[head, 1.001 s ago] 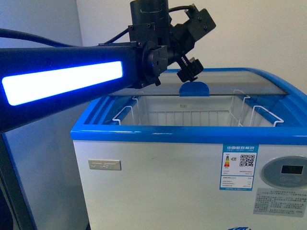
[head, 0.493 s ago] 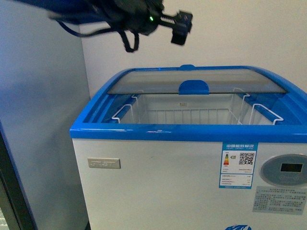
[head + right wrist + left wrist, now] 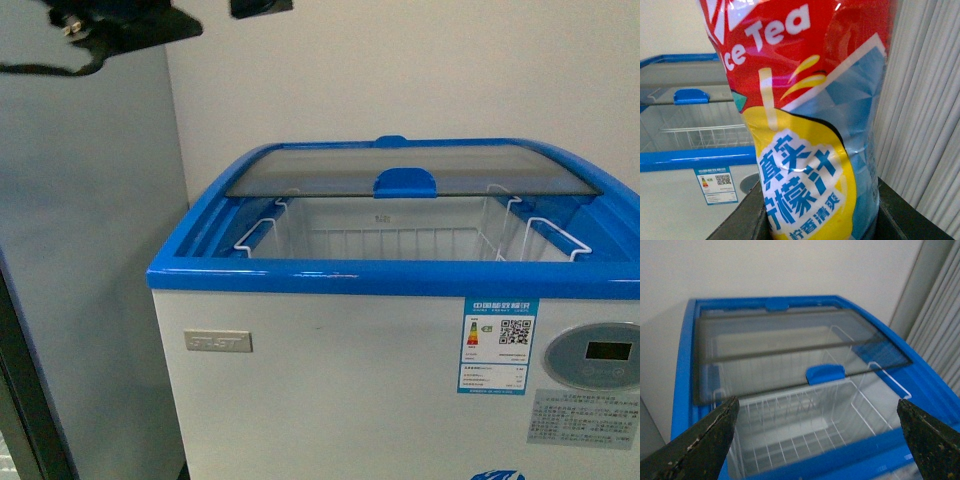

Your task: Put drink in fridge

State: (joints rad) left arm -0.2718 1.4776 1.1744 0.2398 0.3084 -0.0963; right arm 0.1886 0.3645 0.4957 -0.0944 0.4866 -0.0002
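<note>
L arm has swung up and away from over the fridge. In front view it's now only a dark shape in the upper left corner, well clear of the opening. L gripper is spread wide w/ nothing between the fingers, looking down on the glass lid. R gripper is clamped on the drink, a bottle w/ red, yellow and blue "Ice Tea" label filling the R wrist view; cap not visible. Drink is roughly upright and outside the fridge, which shows at the left of that view. Lid sits slid back, blue handle mid-frame, front half open over a wire basket w/ nothing seen in it. Progress: opening looks done, drink in hand. Left to do: carry it over the rim, lower into basket, let go.
</note>
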